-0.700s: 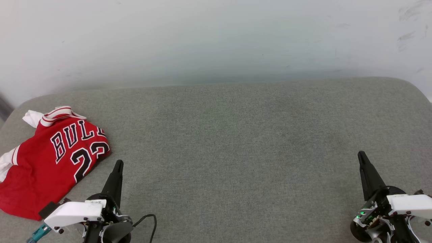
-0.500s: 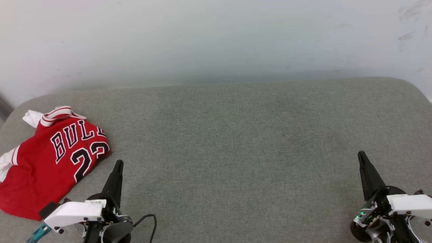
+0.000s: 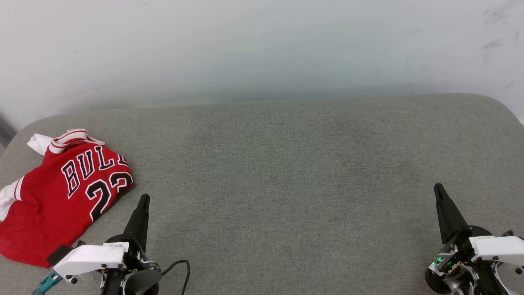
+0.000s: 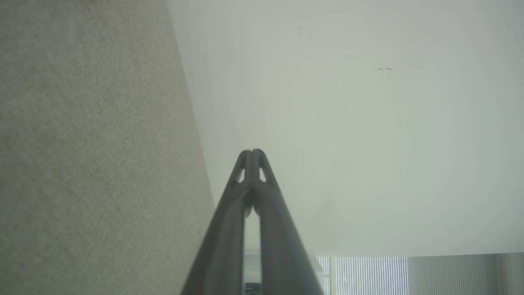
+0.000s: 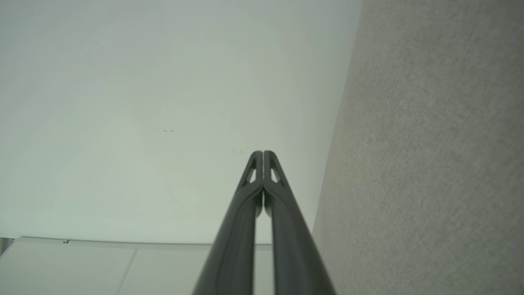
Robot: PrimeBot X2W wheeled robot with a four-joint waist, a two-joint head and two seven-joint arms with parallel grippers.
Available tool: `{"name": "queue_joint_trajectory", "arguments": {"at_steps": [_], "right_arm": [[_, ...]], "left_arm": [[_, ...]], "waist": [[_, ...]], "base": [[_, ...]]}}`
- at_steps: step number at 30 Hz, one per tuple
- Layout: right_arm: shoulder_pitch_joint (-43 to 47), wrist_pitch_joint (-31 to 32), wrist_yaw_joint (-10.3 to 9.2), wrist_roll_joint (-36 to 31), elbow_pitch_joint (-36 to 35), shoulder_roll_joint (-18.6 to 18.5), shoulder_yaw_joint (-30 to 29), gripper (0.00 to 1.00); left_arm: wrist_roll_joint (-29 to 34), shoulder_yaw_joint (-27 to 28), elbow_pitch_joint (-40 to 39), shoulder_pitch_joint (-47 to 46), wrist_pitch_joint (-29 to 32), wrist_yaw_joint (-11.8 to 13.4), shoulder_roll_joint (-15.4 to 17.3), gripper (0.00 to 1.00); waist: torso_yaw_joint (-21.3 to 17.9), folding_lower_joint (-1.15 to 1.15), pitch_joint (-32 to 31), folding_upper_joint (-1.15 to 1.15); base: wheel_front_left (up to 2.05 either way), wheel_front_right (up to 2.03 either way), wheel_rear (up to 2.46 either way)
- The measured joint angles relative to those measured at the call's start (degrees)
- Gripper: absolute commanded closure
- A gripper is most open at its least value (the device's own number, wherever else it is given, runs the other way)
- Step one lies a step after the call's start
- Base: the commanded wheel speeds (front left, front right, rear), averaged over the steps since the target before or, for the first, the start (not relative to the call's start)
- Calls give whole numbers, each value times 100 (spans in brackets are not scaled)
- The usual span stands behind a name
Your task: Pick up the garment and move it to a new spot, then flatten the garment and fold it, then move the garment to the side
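The garment point(image 3: 53, 200) lies rumpled at the left edge of the grey fabric surface point(image 3: 286, 184): red, with white sleeves, striped trim and black "BULL" and 23 facing up. The left gripper point(image 3: 143, 199) is just beside it and the right gripper point(image 3: 437, 189) far right, jaws clenched empty.

I see the grey fabric-covered table point(image 3: 286, 184) open from 10 through 3 o'clock, free passage there. At 9 o'clock a rumpled red jersey with white sleeves point(image 3: 45, 213) blocks the way, just beside my left gripper point(image 3: 143, 198). A pale wall point(image 3: 262, 49) closes the far edge at 12 o'clock.
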Motion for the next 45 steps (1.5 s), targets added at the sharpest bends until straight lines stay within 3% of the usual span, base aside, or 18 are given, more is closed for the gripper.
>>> {"name": "queue_joint_trajectory", "arguments": {"at_steps": [11, 12, 31, 45], "right_arm": [[0, 0, 0, 0, 0, 0, 0, 100], [0, 0, 0, 0, 0, 0, 0, 0], [254, -410, -2, -427, 63, 10, 207, 0], [239, -744, -2, -2168, -230, 15, -44, 0]], "left_arm": [[0, 0, 0, 0, 0, 0, 0, 100], [0, 0, 0, 0, 0, 0, 0, 0], [367, 23, 11, 350, -416, 8, -25, 0], [1558, 808, -227, 378, -738, 10, -29, 0]], "waist": [[0, 0, 0, 0], [0, 0, 0, 0], [-26, 0, 23, 0], [-71, 0, 47, 0]], "base": [[0, 0, 0], [0, 0, 0], [0, 0, 0], [0, 0, 0]]}}
